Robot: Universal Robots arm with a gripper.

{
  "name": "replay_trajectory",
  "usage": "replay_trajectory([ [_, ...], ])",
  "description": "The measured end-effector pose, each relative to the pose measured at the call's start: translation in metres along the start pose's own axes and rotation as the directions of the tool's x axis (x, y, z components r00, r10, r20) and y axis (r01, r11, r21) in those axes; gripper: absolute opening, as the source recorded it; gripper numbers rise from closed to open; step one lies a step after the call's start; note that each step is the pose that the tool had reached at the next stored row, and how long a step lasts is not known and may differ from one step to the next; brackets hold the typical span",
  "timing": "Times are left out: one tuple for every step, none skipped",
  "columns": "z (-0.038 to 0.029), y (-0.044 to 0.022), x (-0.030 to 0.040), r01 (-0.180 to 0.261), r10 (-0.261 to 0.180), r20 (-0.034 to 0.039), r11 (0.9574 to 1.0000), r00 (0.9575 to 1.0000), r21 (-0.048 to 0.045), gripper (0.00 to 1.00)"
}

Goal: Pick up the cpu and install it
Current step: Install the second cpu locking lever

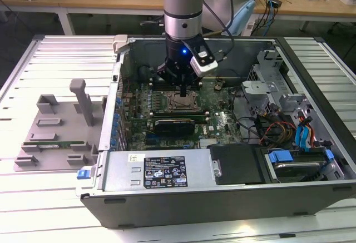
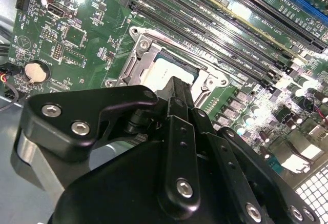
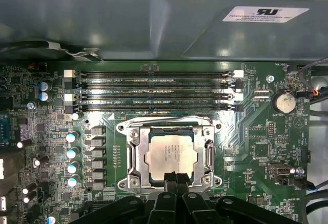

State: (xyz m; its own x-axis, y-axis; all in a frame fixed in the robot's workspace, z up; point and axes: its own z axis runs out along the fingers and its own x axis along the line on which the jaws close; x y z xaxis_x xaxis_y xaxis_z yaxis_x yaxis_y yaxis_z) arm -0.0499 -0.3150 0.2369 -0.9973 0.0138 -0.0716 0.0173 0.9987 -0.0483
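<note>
We have our 1 arm (image 1: 182, 4) hanging straight down in the exterior view, wrist vertical, the gripper (image 1: 183, 91) pointing downward. In both wrist views the black fingers (image 3: 174, 179) are pressed together — tips meeting in a narrow point, no gap between them (image 2: 177, 88).

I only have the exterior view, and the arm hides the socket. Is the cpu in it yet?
Observer: Yes. In the first wrist view the cpu lies flat inside the metal socket frame.
Operator: Is the gripper holding it?
Observer: It doesn't look so. The gripper is shut, its tips together above one edge of the cpu rather than around it.
</note>
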Motion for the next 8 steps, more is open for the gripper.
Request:
replay_trajectory([
  [-0.0001,0.0000,0.0000,0.000,0.000,0.0000,1.0000,1.0000,0.0000,0.11],
  [-0.0001,0.0000,0.0000,0.000,0.000,0.0000,1.0000,1.0000,0.0000,0.11],
  [-0.0005,-0.0001,0.0000,0.000,0.000,-0.0003,1.0000,1.0000,0.0003,0.11],
  [-0.0051,-0.0002,-0.0004,0.000,0.000,0.0000,1.0000,1.0000,0.0001,0.11],
  [-0.0053,-0.0002,-0.0004,0.000,0.000,0.0001,1.0000,1.0000,-0.0002,0.11],
  [-0.0055,-0.0002,-0.0004,0.000,0.000,0.0000,1.0000,1.0000,-0.0001,0.11],
  [-0.0056,-0.0004,-0.0004,0.000,0.000,-0.0001,1.0000,1.0000,0.0000,0.11],
  [-0.0055,-0.0006,-0.0004,0.000,0.000,-0.0001,1.0000,1.0000,0.0000,0.11],
])
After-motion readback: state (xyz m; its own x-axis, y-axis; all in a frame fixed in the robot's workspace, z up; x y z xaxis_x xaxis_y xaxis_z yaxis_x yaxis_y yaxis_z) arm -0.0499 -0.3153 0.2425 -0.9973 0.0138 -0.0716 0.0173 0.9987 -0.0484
